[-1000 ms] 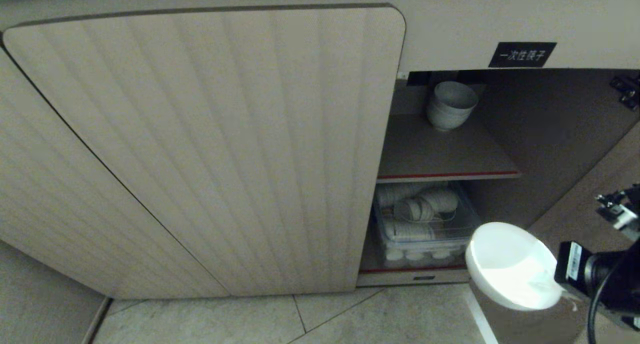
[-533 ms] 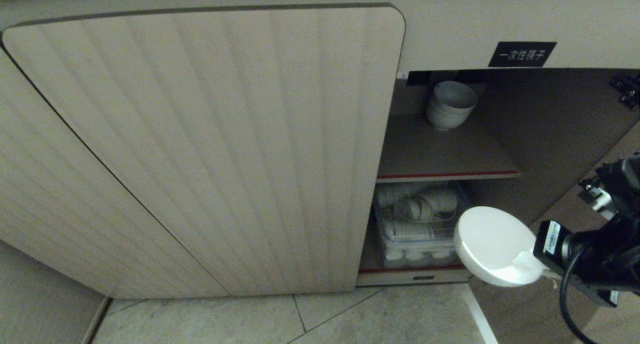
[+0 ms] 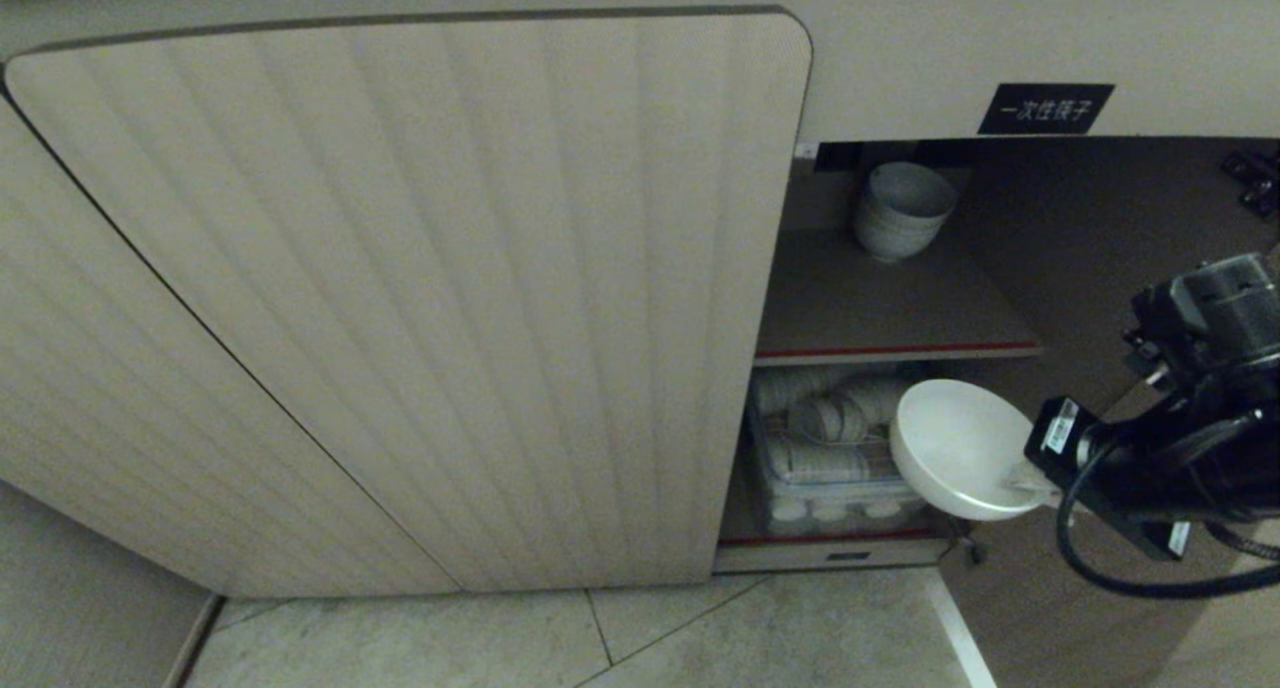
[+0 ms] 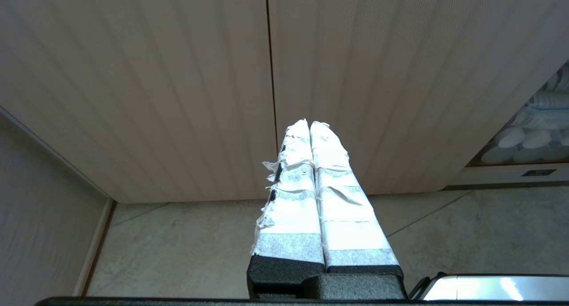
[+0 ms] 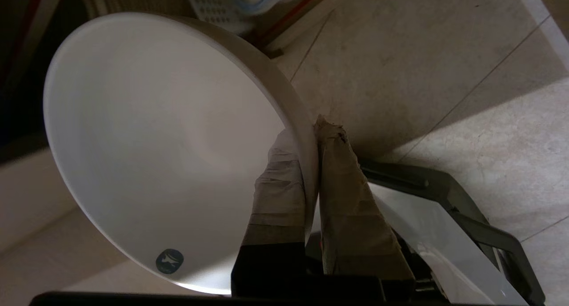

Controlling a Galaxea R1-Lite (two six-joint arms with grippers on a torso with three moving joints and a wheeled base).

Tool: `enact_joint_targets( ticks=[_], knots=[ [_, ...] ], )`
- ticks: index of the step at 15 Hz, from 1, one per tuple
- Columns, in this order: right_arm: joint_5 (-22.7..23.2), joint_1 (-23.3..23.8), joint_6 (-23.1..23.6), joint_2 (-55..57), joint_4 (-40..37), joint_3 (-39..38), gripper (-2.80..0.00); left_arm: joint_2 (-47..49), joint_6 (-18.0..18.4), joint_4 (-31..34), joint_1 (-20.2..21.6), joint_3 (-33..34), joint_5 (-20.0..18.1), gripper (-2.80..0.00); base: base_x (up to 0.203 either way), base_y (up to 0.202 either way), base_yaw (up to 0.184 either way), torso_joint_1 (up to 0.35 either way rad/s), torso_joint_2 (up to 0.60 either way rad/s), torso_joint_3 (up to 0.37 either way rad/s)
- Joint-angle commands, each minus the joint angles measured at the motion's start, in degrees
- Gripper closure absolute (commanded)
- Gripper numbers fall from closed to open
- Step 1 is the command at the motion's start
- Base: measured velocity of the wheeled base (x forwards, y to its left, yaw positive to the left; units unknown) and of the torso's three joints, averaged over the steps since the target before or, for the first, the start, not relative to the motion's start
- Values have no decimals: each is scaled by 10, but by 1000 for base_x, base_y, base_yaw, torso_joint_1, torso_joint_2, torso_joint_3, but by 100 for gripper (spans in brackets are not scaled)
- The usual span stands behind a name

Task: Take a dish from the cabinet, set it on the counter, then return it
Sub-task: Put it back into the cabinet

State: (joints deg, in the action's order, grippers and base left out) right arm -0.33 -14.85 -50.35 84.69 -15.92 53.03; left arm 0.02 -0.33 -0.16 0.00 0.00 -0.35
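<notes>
Before the cabinet [image 3: 420, 298], right tool [image 5: 311, 132] grips the dish [image 3: 955, 443]

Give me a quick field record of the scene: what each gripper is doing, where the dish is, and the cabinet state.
right gripper: shut on the dish rim, one finger inside, one outside
dish: white bowl, held tilted in the air in front of the cabinet's lower compartment
left gripper: shut, empty, parked near the closed fluted door
cabinet: right side open, left door closed
upper shelf: stack of bowls at the back
lower compartment: clear bin full of white dishware
</notes>
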Motion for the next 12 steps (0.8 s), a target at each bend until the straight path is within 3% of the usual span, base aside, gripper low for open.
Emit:
enact_joint_targets(
  ticks=[1, 12],
  knots=[
    [0, 12, -3, 28, -1, 21, 0, 0, 0, 0, 0, 0, 0, 0, 0, 0, 0, 0, 0, 0],
    [-2, 21, -13, 80, -1, 101, 0, 0, 0, 0, 0, 0, 0, 0, 0, 0, 0, 0, 0, 0]
  ],
)
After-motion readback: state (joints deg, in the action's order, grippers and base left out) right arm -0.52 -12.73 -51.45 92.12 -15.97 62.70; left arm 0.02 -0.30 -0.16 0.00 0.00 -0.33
